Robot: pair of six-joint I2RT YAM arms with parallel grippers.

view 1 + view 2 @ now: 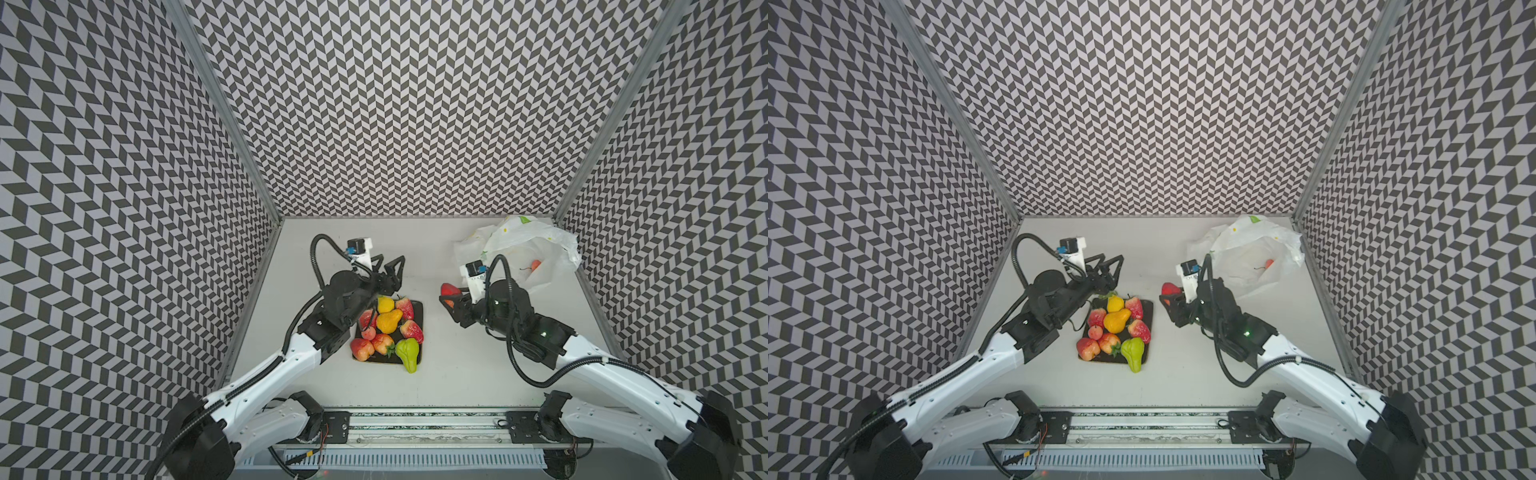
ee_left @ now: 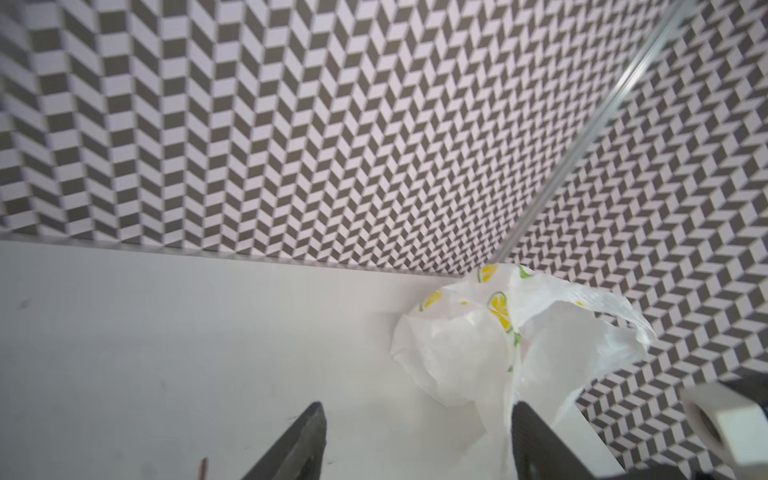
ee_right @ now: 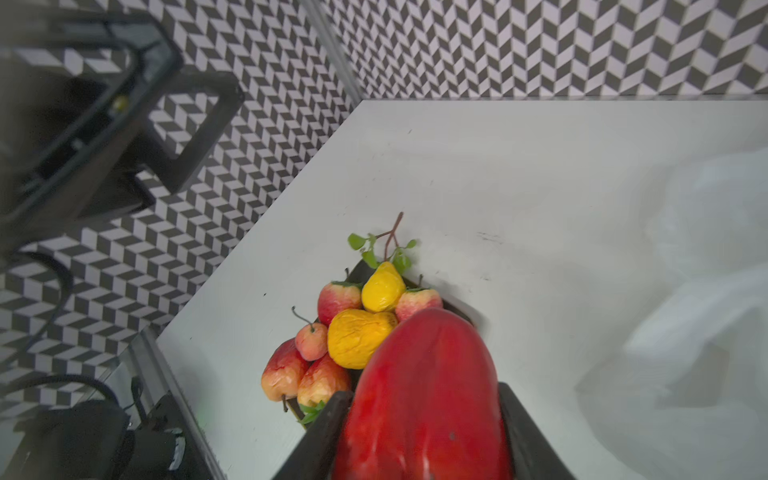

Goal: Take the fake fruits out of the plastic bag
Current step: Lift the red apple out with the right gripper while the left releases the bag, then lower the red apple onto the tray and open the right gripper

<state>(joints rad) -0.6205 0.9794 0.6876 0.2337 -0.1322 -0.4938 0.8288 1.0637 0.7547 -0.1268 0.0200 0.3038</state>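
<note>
Holding a red fruit (image 3: 424, 395) clamped in the right gripper (image 1: 451, 297), I see the plate (image 1: 419, 308) ahead of its jaws and the plastic bag (image 1: 536, 245) behind it, one small fruit (image 1: 536, 264) inside. The left gripper (image 1: 390, 266) stands open, empty. Risk, I judge: the glossy skin slips, or release onto the piled fruits (image 1: 388, 328) rolls one off

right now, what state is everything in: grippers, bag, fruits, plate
left gripper, open, empty
right gripper, shut on red fruit, between bag and plate
plastic bag, crumpled in the far right corner
small fruit, inside the bag
fruit pile, out of the bag, heaped on the plate
green pear, hanging over the plate's near edge
plate, flat on the table, full
</note>
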